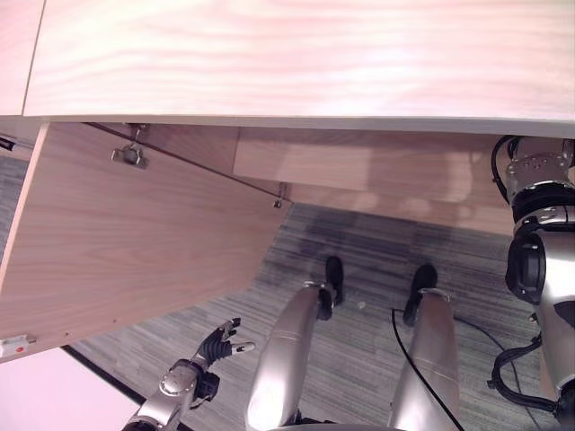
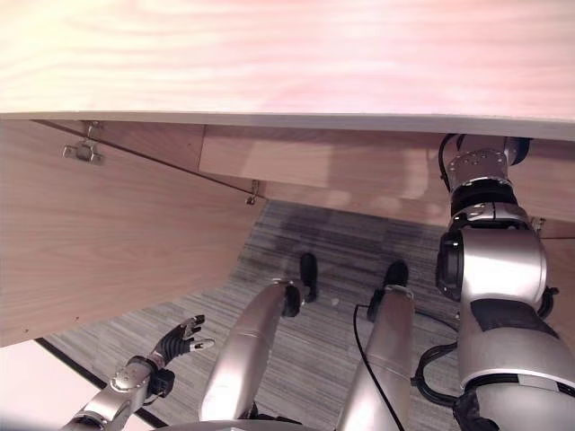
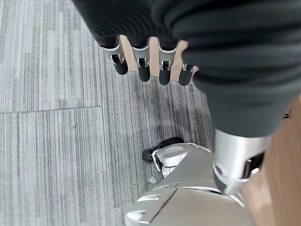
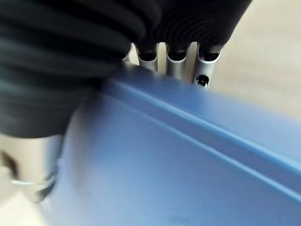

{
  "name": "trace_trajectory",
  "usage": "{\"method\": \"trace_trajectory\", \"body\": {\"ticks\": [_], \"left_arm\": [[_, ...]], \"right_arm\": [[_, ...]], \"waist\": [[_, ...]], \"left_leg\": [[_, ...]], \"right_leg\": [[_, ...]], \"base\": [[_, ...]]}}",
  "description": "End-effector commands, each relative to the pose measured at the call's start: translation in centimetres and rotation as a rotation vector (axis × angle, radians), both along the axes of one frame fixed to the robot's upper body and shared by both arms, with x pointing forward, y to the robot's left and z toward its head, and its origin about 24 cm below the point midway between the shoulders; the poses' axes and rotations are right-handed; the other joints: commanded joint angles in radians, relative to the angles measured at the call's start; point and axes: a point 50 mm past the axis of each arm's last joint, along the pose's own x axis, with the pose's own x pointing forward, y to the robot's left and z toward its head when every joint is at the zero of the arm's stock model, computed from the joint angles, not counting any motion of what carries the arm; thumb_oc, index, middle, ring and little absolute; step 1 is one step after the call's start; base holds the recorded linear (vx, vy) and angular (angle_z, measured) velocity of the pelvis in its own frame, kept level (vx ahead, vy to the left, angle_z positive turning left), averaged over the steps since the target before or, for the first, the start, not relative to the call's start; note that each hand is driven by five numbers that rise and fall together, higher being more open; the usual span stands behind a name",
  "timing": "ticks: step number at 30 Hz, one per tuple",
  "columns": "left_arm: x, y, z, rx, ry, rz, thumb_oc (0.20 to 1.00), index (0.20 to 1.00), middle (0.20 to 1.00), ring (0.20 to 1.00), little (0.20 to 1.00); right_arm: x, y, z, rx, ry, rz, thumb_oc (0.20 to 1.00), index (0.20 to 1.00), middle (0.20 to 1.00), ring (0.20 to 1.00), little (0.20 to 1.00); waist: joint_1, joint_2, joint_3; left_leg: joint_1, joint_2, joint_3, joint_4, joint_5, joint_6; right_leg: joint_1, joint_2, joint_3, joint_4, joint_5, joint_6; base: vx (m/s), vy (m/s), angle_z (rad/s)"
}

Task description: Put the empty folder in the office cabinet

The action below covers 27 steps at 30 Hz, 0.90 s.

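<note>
One blue folder [image 4: 178,160] lies right against the right hand [image 4: 70,61] in the right wrist view, its flat face and a raised ridge running across in front of the dark ribbed cover. The silver fingers [image 4: 176,63] reach past the folder's far edge, and the thumb shows at its near corner, so the hand is open around the folder with fingers on one side and thumb on the other. Pale wood shows beyond the fingers.

From the head views, the right arm rises along the right side and goes in under the front edge of the cabinet top [image 1: 296,54], a wide slab of light wood grain. Below that edge a cabinet door [image 1: 117,242] stands swung open at the left, with a metal hinge [image 1: 131,155] near its upper inner corner. A second hinge [image 1: 279,201] sits where the door meets the cabinet's shaded inside.

The floor is grey striped carpet [image 3: 51,117].

The left hand [image 1: 221,341] hangs low over the carpet, below the open door's lower edge, fingers straight and spread apart, holding nothing.
</note>
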Motion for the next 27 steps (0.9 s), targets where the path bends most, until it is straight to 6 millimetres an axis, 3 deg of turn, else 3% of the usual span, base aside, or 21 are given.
{"method": "trace_trajectory", "body": {"ticks": [1, 9, 11, 15, 17, 27], "left_arm": [[1.7, 0.9, 0.9, 0.106, -0.056, -0.044, 1.0, 1.0, 1.0, 1.0, 1.0], [2.0, -1.0, 0.6, 0.105, -0.066, -0.098, 1.0, 1.0, 1.0, 1.0, 1.0], [1.6, -1.3, 0.3, 0.092, -0.049, -0.098, 1.0, 1.0, 1.0, 1.0, 1.0], [1.2, -1.7, -0.2, 0.079, -0.03, -0.094, 1.0, 1.0, 1.0, 1.0, 1.0], [0.9, -2.1, -0.5, 0.068, -0.017, -0.092, 1.0, 1.0, 1.0, 1.0, 1.0], [1.3, -3.2, -0.2, 0.017, -0.034, -0.093, 1.0, 1.0, 1.0, 1.0, 1.0]], "right_arm": [[-2.2, -3.3, 0.9, -0.031, 0.09, -0.11, 1.0, 1.0, 1.0, 1.0, 1.0], [-4.2, -5.2, -1.8, -0.024, 0.374, -0.161, 1.0, 1.0, 1.0, 1.0, 1.0], [-5.4, -6.1, -3.4, 0.005, 0.47, -0.193, 1.0, 1.0, 1.0, 1.0, 1.0], [-5.3, -5.8, -4.2, 0.004, 0.506, -0.186, 1.0, 1.0, 1.0, 1.0, 1.0], [-5.3, -5.7, -4.8, 0.005, 0.523, -0.182, 1.0, 1.0, 1.0, 1.0, 1.0], [-4.6, -4.4, -6.8, 0.042, 0.51, -0.141, 1.0, 1.0, 1.0, 1.0, 1.0]], "waist": [[0.015, 0.009, 0.04], [0.019, 0.001, 0.012], [0.024, 0.002, 0.0], [0.026, 0.006, -0.011], [0.031, 0.009, -0.015], [0.034, 0.009, -0.037]], "left_leg": [[0.123, 0.051, -0.015, 0.041, -0.163, -0.048], [0.229, 0.034, -0.036, -0.137, -0.089, -0.073], [0.266, 0.025, -0.046, -0.205, -0.059, -0.081], [0.304, 0.023, -0.049, -0.279, -0.015, -0.086], [0.32, 0.027, -0.039, -0.329, 0.033, -0.084], [0.399, 0.03, -0.051, -0.459, 0.097, -0.093]], "right_leg": [[0.153, 0.017, -0.023, 0.047, -0.158, 0.038], [0.244, 0.012, -0.052, -0.064, -0.12, 0.057], [0.273, 0.009, -0.06, -0.103, -0.106, 0.066], [0.299, 0.008, -0.068, -0.15, -0.079, 0.075], [0.31, 0.004, -0.088, -0.185, -0.037, 0.078], [0.368, 0.006, -0.103, -0.27, -0.001, 0.101]], "base": [[0.02, -0.021, 0.06], [0.02, -0.029, 0.1], [0.02, -0.027, 0.18], [-0.01, 0.009, 0.07], [-0.07, 0.015, 0.0], [0.0, 0.001, 0.03]]}}
